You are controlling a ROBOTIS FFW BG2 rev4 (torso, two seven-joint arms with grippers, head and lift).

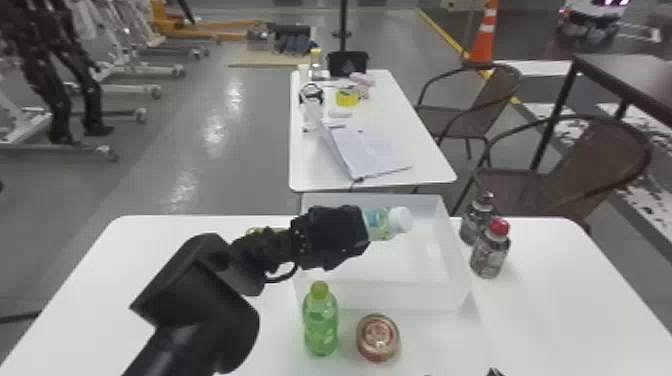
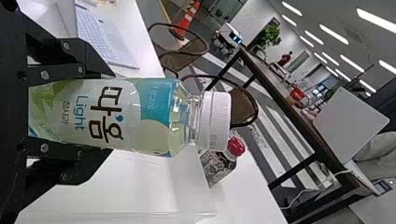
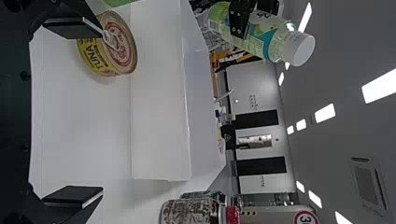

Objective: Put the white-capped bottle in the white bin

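Our left gripper [image 2: 112,113] is clamping the white-capped bottle [image 2: 156,114] above the white bin [image 1: 380,296], cap foremost, its axis running along the jaws. Our right gripper [image 3: 102,112] is resting, jaws apart.

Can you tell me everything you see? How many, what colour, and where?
white tables: two, white, near and far
dark table: one, brown, right
white bin: one, white, near table
white-capped bottle: one, pale green, held above the bin
green bottle: one, green, before the bin
can: one, red and gold, beside the green bottle
dark bottles: two, greyish, right of the bin
laptop: one, grey, far white table
chairs: two, brown, right
cone: one, orange and white, behind
left gripper: one, black, holding the white-capped bottle
right gripper: one, black, open, before the bin
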